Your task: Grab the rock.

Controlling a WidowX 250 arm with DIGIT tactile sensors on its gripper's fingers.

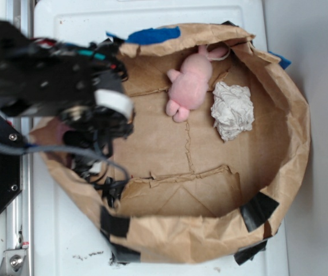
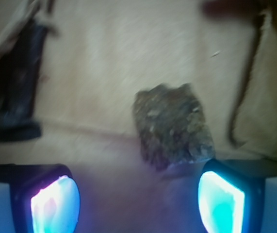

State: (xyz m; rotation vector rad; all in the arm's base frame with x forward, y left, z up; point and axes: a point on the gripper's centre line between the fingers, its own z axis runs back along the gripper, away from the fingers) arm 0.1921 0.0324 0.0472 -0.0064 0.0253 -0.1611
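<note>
Your end effector (image 2: 138,199) is spread open, its two glowing pads low in the wrist view, left and right. The small dark brown speckled rock (image 2: 173,127) lies on the brown paper floor (image 2: 104,73) just ahead, nearer the right pad (image 2: 220,201). Judgement: shift right to centre it before closing. The arm hides the rock in the exterior view.

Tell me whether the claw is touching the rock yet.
Cannot tell. In the wrist view the rock lies ahead of the open claw, its lower corner right beside one finger, with no plain gap or contact.
</note>
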